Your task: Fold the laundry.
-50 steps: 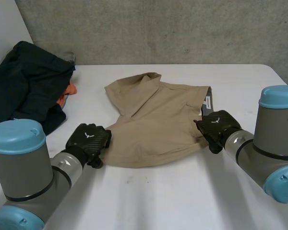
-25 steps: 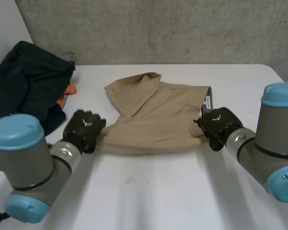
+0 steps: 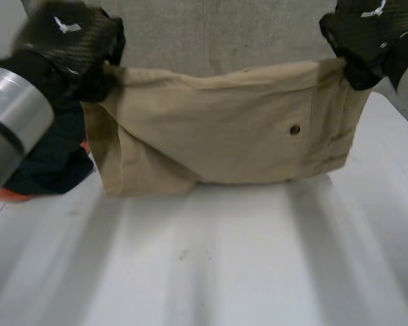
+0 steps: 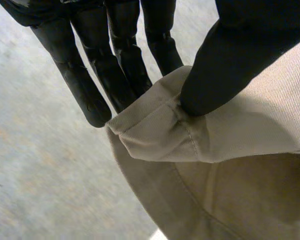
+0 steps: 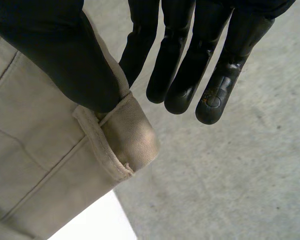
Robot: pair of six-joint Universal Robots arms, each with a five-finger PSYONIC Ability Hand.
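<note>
Tan garment (image 3: pixel 217 129), hanging spread, lightly creased

Black left hand (image 3: pixel 68 41) and right hand (image 3: pixel 367 34) bear white marks, left wrist (image 3: pixel 7 112) silver

overall light: you get soft, even, fairly bright light from above.
white table (image 3: pixel 272 272): brightest surface; pale and dim streaks run along it toward you.
tan twill garment (image 3: pixel 217 129): front evenly lit; it drops a soft dim band on the table just under its lower edge.
left wrist view: the garment's hollow below the pinched edge is darker than its outside.
glossy black left hand (image 3: pixel 68 37), glossy black right hand (image 3: pixel 367 30): faint sheen on the backs.
dark navy clothes heap (image 3: pixel 47 156): near-black, little detail.
</note>
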